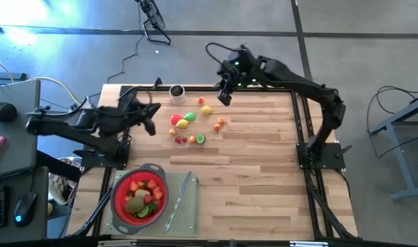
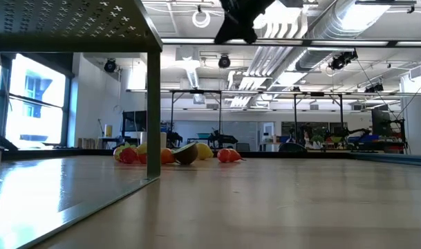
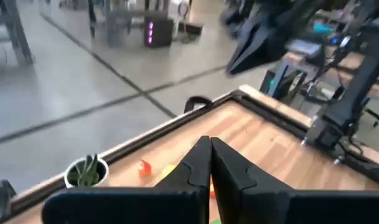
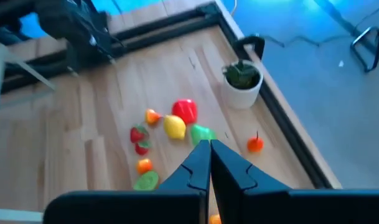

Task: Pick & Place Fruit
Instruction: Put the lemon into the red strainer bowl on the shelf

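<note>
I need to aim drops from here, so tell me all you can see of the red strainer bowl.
The red strainer is a round plastic-looking bowl with a grey rim and small grey handles. It sits upright at the table's near left corner on a pale perforated mat, holding several small fruits: red, green and a brown one. A slim grey knife lies beside it on the mat. Neither tool is near it.

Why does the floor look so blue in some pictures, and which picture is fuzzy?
High view: blue light washes the floor along the top left. Right wrist view: the same blue glow beyond the table's edge. Left wrist view: the other arm is smeared with blur. Low view: bright ceiling lamps, and the fruit sits far off.
</note>
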You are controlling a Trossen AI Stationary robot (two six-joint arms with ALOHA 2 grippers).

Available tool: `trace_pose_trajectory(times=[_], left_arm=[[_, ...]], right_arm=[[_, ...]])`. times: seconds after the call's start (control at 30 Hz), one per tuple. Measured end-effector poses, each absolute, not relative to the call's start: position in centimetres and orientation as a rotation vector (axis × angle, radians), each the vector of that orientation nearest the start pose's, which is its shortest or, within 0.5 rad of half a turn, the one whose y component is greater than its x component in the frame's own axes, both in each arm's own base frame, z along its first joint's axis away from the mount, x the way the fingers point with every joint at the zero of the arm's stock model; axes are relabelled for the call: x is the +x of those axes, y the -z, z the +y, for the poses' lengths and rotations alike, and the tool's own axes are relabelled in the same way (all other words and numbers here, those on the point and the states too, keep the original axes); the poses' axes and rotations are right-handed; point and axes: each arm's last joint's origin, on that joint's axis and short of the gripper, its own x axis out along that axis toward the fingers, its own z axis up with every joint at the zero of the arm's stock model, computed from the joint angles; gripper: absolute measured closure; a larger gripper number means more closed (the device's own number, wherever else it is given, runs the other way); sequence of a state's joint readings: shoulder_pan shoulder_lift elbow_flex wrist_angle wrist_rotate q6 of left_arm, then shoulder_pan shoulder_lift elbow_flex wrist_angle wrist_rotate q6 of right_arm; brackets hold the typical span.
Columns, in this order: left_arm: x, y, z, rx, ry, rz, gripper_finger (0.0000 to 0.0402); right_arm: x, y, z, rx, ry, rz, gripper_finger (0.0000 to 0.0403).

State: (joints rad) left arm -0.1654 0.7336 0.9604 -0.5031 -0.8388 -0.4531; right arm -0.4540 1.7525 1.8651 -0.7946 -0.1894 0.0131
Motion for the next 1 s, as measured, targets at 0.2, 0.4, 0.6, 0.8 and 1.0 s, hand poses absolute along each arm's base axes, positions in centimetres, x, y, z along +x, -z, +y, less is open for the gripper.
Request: trace_pose_trajectory(times=[0.2, 0.4, 0.6, 0.8, 1.0], left_arm=[[16.1, -36.0, 3.1, -0.359, -0.689, 0.185, 0.0400], [18.1, -34.0, 7.4, -0.469, -0.638, 0.329, 0.0401], [20.0, -31.5, 11.8, -0.612, -0.547, 0.429, 0.0401], [22.0, -30.0, 15.8, -0.684, -0.461, 0.481, 0.0401], [25.5, -29.5, 18.7, -0.698, -0.474, 0.618, 0.0401]], right_arm=[[31.8, -41.9, -14.9, 0.216, 0.263, 0.582, 0.0399], [29.6, -44.6, -13.0, 0.208, 0.193, 0.495, 0.0399], [28.5, -45.8, -12.2, 0.216, 0.205, 0.455, 0.0399], [28.2, -46.0, -12.0, 0.237, 0.204, 0.446, 0.0399], [28.2, -45.9, -12.2, 0.210, 0.204, 0.451, 0.0399]])
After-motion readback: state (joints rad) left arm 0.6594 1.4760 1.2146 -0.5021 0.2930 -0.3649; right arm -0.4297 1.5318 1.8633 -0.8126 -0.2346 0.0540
